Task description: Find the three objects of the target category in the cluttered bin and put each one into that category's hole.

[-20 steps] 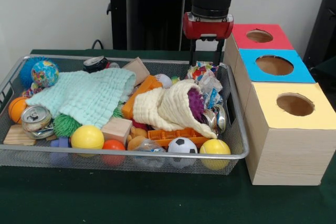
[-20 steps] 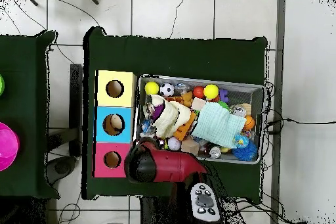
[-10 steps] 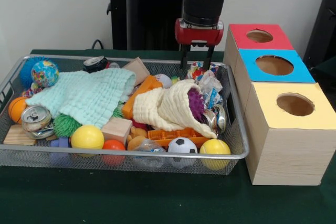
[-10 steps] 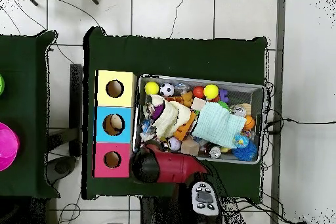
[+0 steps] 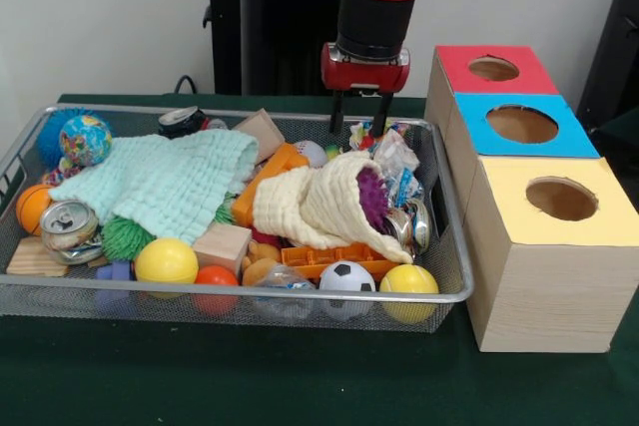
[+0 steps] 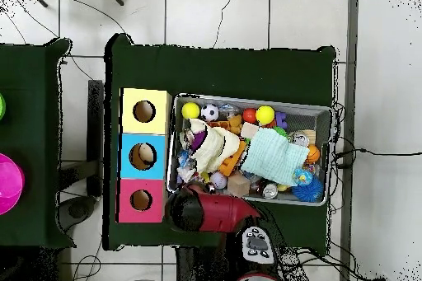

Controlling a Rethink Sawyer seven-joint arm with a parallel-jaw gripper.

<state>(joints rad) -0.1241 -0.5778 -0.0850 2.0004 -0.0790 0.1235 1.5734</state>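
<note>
From my seat, the front view's left edge starts with the wire mesh bin [image 5: 444, 296] on the green bench [image 5: 250, 376], and in its left end I see a globe-printed ball [image 5: 85, 139], an orange ball [image 5: 32, 207], a crushed can [image 5: 68, 225] lying on a flat wooden piece [image 5: 32, 259], and a green spiky ball [image 5: 126, 238]. A mint-green cloth [image 5: 165, 184] is draped over that half of the clutter. Along the near wall sit a yellow ball [image 5: 166, 261], a wooden cube [image 5: 222, 245], a small orange-red ball [image 5: 216, 275], a little soccer ball [image 5: 347, 276] and a second yellow ball [image 5: 408, 280]. Toward the middle an orange block [image 5: 270, 177] pokes out beside a cream cloth [image 5: 315, 205], which curls around a purple spiky ball [image 5: 372, 197]. Above the bin's far right corner hangs the pincer [image 5: 358, 115], its two dark fingers apart with nothing between them, tips just over a heap of crumpled wrappers [image 5: 394, 159]. Right of the bin, just beside it, stand three wooden boxes in a row: the yellow-topped box [image 5: 559, 209] nearest the camera, the blue-topped box [image 5: 521, 125] in the middle, the red-topped box [image 5: 491, 69] farthest, each with a round hole in its top. I cannot tell which category is the target; the bin's contents all lie inside it. In the overhead view the red arm [image 6: 210, 212] reaches over the bin's edge.
</note>
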